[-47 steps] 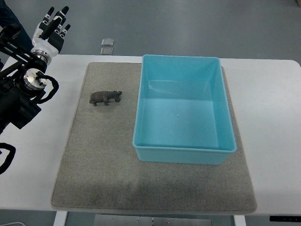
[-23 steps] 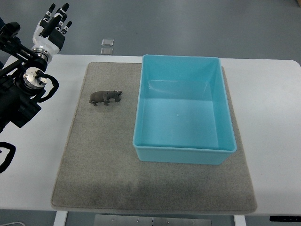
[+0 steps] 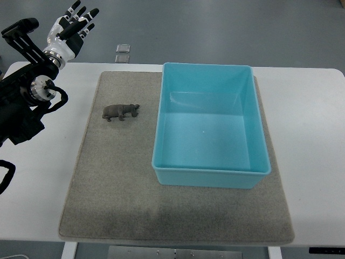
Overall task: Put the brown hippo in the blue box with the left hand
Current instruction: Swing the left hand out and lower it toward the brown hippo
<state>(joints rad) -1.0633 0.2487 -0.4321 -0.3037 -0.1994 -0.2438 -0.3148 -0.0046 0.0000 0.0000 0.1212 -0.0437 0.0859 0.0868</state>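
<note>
A small brown hippo (image 3: 121,111) stands on the grey mat (image 3: 113,178), head toward the blue box. The blue box (image 3: 209,166) sits on the mat to the hippo's right, open on top with nothing inside. My left hand (image 3: 73,28) is raised at the upper left, past the table's far edge, fingers spread and holding nothing. It is well up and left of the hippo. The left arm's black links run down the picture's left edge.
The white table (image 3: 312,124) reaches beyond the mat on all sides but the near one. Two small square plates (image 3: 123,53) lie on the floor behind the table. A dark cable loop (image 3: 5,181) shows at the left edge.
My left hand has swung to the right and slightly up, its fingers now pointing toward the upper right. The hippo and box have not moved.
</note>
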